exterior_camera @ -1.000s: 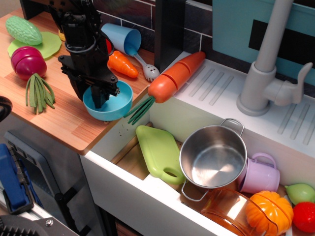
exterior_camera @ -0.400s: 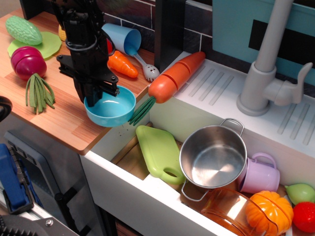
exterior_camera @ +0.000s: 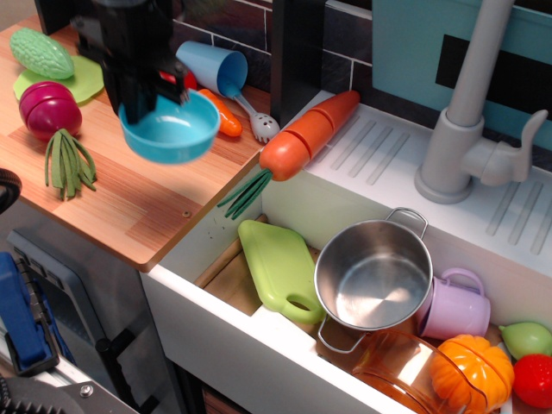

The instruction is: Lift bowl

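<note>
bowl glossy turquoise, empty, up off the wooden counter | gripper fingers clenched on its rim | steel pot right of counter: empty too

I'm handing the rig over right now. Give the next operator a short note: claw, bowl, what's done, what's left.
Claw: shut on the bowl's far-left rim, one fingertip showing inside the bowl.
Bowl: turquoise, held clear above the wooden counter, tilted a little, looks empty.
Done: the lift; the bowl is off the counter.
Left: just hold it steady, and confirm the height is enough.
Nearby: light blue cup lying on its side and the small carrot behind the bowl, so avoid swinging back.
</note>
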Robot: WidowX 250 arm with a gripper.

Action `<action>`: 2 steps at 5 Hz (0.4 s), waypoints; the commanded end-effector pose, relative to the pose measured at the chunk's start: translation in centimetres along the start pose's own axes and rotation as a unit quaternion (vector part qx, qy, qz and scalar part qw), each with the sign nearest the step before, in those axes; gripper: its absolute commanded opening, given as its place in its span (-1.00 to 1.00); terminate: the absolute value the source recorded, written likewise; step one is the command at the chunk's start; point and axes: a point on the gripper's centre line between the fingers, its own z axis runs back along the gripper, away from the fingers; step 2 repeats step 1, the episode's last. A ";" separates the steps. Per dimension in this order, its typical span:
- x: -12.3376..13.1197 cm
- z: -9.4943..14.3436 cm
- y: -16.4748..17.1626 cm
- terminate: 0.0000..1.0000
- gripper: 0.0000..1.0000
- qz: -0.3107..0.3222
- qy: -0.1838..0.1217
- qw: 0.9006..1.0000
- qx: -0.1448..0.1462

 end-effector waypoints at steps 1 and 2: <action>1.3 3.1 2.0 1.00 -1.00 -0.009 -0.038 0.999 0.025; 1.3 3.1 2.0 1.00 -1.00 -0.009 -0.038 0.999 0.025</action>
